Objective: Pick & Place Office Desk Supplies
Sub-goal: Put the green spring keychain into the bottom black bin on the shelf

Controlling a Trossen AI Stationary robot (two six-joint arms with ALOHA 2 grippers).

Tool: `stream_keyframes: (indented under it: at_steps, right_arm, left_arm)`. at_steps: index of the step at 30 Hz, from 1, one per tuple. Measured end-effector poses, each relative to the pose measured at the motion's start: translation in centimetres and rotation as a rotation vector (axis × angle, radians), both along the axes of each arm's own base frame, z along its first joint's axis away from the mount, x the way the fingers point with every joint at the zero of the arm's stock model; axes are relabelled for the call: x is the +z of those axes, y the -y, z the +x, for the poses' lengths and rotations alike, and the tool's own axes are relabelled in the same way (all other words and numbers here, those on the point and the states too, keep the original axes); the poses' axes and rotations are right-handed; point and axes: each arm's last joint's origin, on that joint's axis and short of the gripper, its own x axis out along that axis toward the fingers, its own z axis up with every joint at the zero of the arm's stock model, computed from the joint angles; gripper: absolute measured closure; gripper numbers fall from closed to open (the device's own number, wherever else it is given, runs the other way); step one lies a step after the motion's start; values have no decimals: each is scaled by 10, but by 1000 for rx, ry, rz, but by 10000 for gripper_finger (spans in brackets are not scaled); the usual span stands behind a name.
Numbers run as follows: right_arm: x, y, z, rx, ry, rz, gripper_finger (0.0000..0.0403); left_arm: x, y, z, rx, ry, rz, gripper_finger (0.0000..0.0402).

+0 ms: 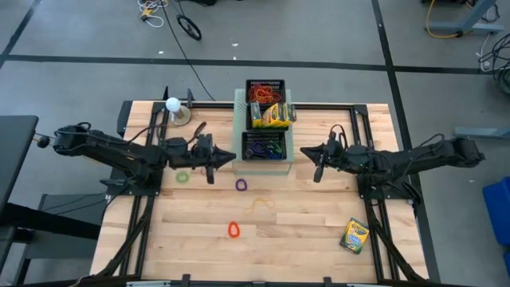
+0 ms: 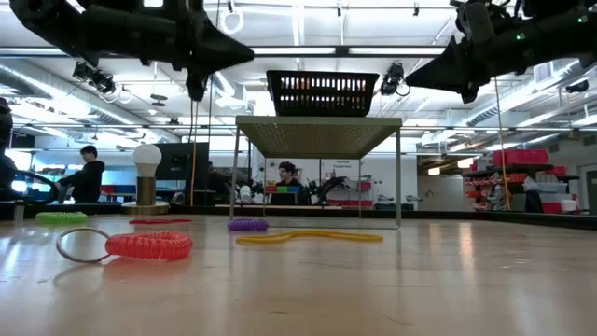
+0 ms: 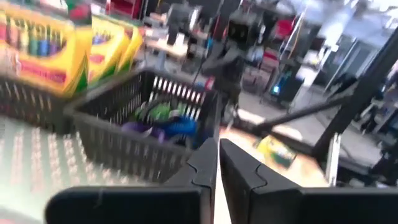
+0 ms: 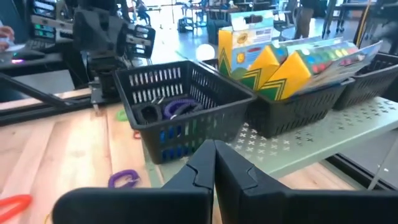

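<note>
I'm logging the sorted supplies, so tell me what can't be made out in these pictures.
- Front mesh tray: band count; loops tangle, too small from above.
- Crayon boxes in the middle tray: number unclear, they overlap.
- Left wrist view: motion blur smears tray contents.
- Low view: the perforated shelf hides what its trays hold.

Two matte-black jointed arms trailing thin black cables, each tool (image 3: 217,163) ending in flat, notched black fingers.

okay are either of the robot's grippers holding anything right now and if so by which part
Nothing is held. The left gripper and the right gripper are both shut on nothing, raised on either side of the pale-green perforated box.
</note>
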Motion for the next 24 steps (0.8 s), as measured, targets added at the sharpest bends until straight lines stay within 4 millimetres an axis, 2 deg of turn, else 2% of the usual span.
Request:
stream_keyframes:
  at_steps: [2, 5, 9, 15, 18, 20, 24]
  right_arm:
    - [-1, 0, 0, -1, 12, -2, 396]
    - [0, 0, 0, 0, 17, -14, 394]
    - [0, 0, 0, 1, 14, -24, 393]
    - [0, 0, 0, 5, 5, -47, 392]
    - [0, 0, 0, 7, -2, -59, 392]
    - [0, 0, 0, 7, -3, -60, 392]
    - [0, 0, 0, 9, -8, -74, 392]
  left_arm:
    - [-4, 2, 0, -4, -39, 20, 375]
    - [-2, 7, -5, 33, -65, 102, 393]
    - [13, 9, -16, 117, -96, 124, 396]
    - [38, 8, -43, 217, -307, 127, 396]
    - [47, 7, -56, 234, -406, 54, 397]
    - [45, 6, -62, 258, -487, -1, 397]
    - [29, 4, -73, 322, -686, -107, 384]
